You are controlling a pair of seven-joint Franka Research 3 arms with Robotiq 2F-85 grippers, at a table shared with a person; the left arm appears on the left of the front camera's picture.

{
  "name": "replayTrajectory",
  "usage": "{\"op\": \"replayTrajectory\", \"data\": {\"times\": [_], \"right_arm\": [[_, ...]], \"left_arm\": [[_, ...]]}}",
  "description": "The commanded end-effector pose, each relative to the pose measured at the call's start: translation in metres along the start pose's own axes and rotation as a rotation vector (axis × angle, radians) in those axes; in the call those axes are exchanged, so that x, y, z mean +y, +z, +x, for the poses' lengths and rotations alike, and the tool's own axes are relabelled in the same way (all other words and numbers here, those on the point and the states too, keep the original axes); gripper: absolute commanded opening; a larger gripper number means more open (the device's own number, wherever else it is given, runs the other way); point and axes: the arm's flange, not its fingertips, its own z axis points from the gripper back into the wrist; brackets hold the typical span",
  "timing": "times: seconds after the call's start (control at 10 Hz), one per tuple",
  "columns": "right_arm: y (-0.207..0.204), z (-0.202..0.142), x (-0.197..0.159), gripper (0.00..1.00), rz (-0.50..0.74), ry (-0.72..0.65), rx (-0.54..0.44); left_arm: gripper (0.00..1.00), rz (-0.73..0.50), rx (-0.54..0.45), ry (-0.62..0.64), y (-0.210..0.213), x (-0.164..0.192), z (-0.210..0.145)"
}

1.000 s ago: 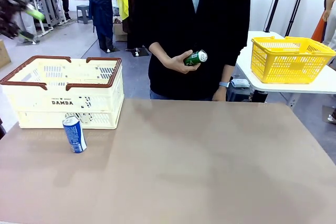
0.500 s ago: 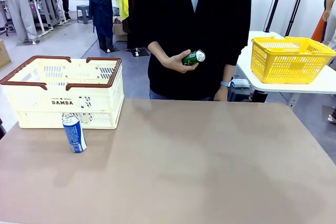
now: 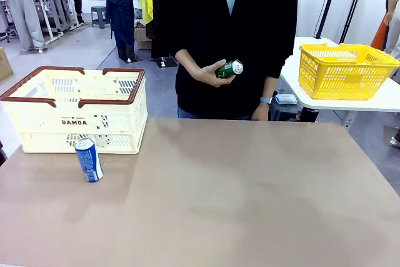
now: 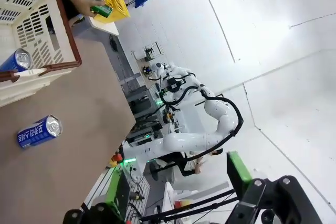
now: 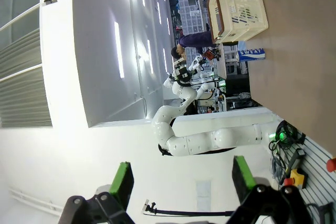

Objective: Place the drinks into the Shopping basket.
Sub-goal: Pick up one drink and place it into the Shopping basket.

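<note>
Pick-up pending: blue can (image 3: 89,160) is standing on the bench (image 3: 250,192) beside the Shopping basket (image 3: 37,120); person's hand (image 3: 203,73) is holding green can (image 3: 229,69). Left gripper (image 4: 176,179) and right gripper (image 5: 181,179) are hovering, fingers spread; next, likely grasping blue can.

Black right gripper (image 5: 181,176) — green pads (image 5: 121,181)

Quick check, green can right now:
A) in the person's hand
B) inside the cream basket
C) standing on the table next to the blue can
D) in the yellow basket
A: the green can lies in the person's hand, held up beyond the far edge of the table; the blue can stands alone in front of the cream basket.
</note>
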Motion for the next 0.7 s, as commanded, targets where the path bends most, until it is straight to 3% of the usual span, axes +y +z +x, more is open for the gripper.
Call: {"op": "replayTrajectory", "data": {"times": [0.0, 0.6], "right_arm": [[-0.0005, -0.0009, 0.0068, 1.00, 0.010, -0.020, -0.001], [-0.0005, -0.0009, 0.0068, 1.00, 0.010, -0.020, -0.001]], "left_arm": [[1.00, -0.009, -0.021, 0.009, 0.0027, -0.0141, -0.0020], [1.00, -0.009, -0.021, 0.009, 0.0027, -0.0141, -0.0020]]}}
